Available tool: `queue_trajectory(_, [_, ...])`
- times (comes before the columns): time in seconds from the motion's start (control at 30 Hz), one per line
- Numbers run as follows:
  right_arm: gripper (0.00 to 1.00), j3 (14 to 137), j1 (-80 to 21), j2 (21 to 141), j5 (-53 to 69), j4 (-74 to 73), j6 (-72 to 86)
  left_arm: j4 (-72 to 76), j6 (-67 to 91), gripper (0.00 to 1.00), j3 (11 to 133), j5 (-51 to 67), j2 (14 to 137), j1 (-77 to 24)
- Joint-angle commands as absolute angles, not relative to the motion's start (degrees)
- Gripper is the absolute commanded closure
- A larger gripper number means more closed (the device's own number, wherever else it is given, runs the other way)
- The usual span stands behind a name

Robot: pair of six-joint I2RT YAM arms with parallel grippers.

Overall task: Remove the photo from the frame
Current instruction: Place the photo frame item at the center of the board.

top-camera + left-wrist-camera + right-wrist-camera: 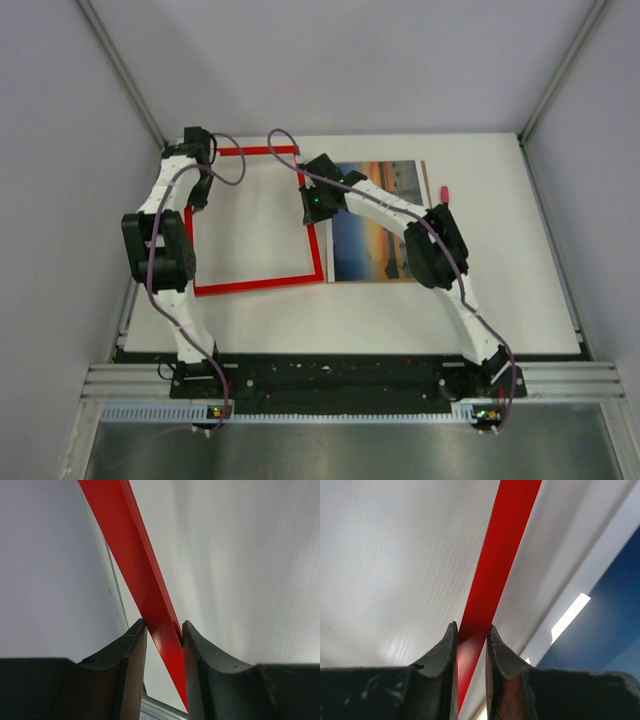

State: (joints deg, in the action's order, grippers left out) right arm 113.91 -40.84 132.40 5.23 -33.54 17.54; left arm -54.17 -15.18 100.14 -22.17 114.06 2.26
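The frame (255, 285) is held up left of centre over the white counter (400, 310), and bare counter shows through its opening. The photo (365, 250) lies at the frame's 3 o'clock, just beside the right bar. From above it is hard to tell whether the two edges touch. The left end effector (163, 629) is clamped on the red bar near the frame's 10 o'clock corner. The right end effector (471, 629) is pinched tight on the 3 o'clock bar, with the blue of the print at its own 3 o'clock.
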Motion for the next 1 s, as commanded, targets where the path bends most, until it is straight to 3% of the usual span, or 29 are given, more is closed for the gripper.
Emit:
queue_trajectory(0.0, [1.0, 120.6, -45.4, 137.5, 9.4, -33.3, 15.9, -47.4, -18.5, 1.0, 101.1, -22.7, 117.1, 2.9])
queue_trajectory(0.57, [1.0, 124.9, -49.0, 142.6, 12.5, -33.3, 18.5, -43.3, -19.5, 1.0, 106.4, -26.2, 128.2, 3.9])
queue_trajectory(0.7, [0.84, 123.9, -49.0, 141.3, 13.5, -33.1, 18.7, -41.7, -20.1, 1.0, 107.1, -27.2, 129.5, 4.0])
queue_trajectory(0.77, [0.72, 123.8, -49.0, 140.5, 13.3, -33.0, 18.3, -41.7, -20.1, 0.95, 107.4, -27.5, 129.6, 4.1])
queue_trajectory(0.83, [0.61, 123.7, -49.0, 139.6, 13.0, -33.0, 17.2, -41.7, -20.1, 0.8, 107.5, -27.5, 129.5, 4.4])
queue_trajectory(0.9, [0.52, 123.4, -49.0, 138.3, 12.1, -32.9, 16.1, -41.7, -20.2, 0.56, 107.5, -27.5, 128.7, 4.7])
queue_trajectory(0.97, [0.44, 123.2, -49.0, 136.9, 11.2, -33.0, 14.9, -41.6, -20.4, 0.44, 107.6, -27.4, 128.0, 5.0])
